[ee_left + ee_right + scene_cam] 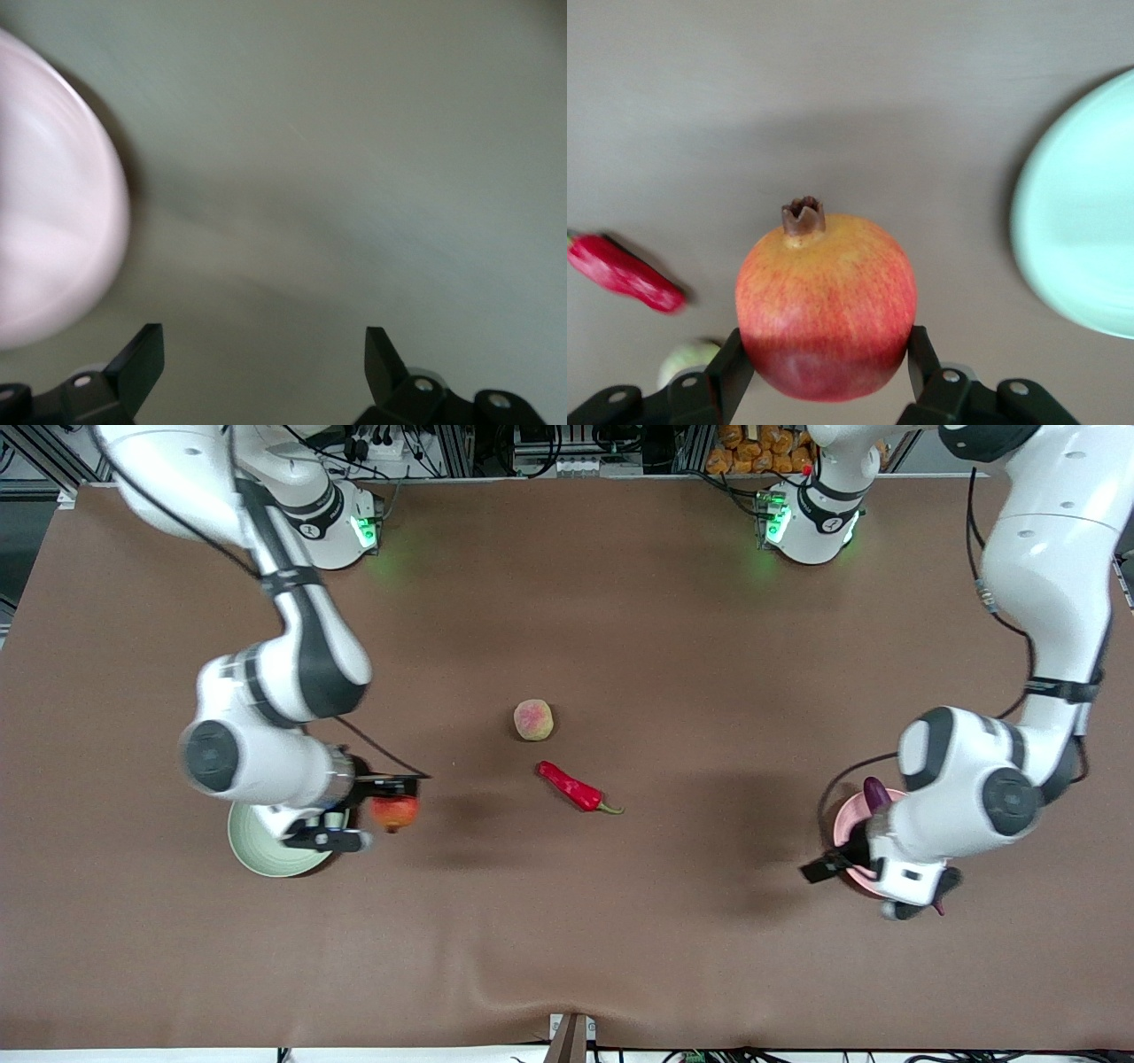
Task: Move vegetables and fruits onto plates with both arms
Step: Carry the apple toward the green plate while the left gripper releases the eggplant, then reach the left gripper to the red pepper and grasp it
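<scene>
My right gripper point(826, 359) is shut on the red-orange pomegranate point(826, 301) and holds it in the air beside the pale green plate point(1085, 230). In the front view the pomegranate point(394, 812) hangs just off the rim of the green plate point(261, 849). My left gripper point(263, 359) is open and empty, over the table beside the pale pink plate point(49, 221). The purple eggplant point(875, 792) lies on the pink plate point(846, 815), mostly hidden under the left wrist. The peach point(533, 719) and the red chili point(574, 786) lie mid-table, the chili nearer the front camera.
The chili point(622, 274) and the peach point(687, 359) also show in the right wrist view. The brown table cloth point(620, 620) is bare around them. The arm bases stand along the table's edge farthest from the front camera.
</scene>
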